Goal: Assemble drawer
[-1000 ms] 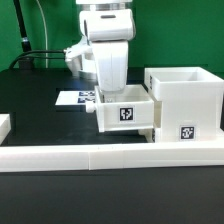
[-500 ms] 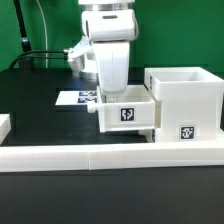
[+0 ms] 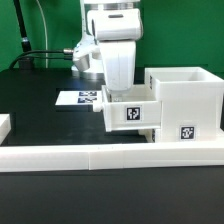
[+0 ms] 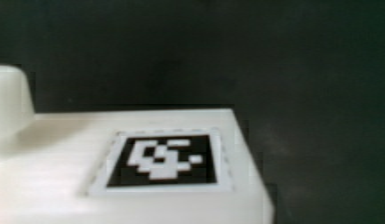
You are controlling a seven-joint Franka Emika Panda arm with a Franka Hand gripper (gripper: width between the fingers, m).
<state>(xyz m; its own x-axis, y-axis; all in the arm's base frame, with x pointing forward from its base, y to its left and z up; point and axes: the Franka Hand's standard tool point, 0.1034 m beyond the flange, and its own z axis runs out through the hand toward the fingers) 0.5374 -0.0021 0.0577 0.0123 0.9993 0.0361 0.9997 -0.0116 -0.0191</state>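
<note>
A small white drawer tray (image 3: 133, 113) with a black-and-white tag on its front sits just beside the tall white housing (image 3: 185, 100), which stands at the exterior view's right with its own tag low on the front. My gripper (image 3: 121, 90) reaches down into the tray from above. Its fingertips are hidden behind the tray's wall, and the tray moves with them. The wrist view shows the tray's white face (image 4: 56, 165) and its tag (image 4: 162, 158) very close, with a rounded white part (image 4: 8, 95) beside it. A second tray shows below the first, pushed into the housing.
The low white border wall (image 3: 90, 155) runs along the front. The marker board (image 3: 78, 98) lies flat behind the tray. A small white piece (image 3: 4, 125) sits at the exterior view's left edge. Black cables hang at the back.
My gripper and the tray have shifted toward the exterior view's right, closer to the housing. The housing has not moved.
</note>
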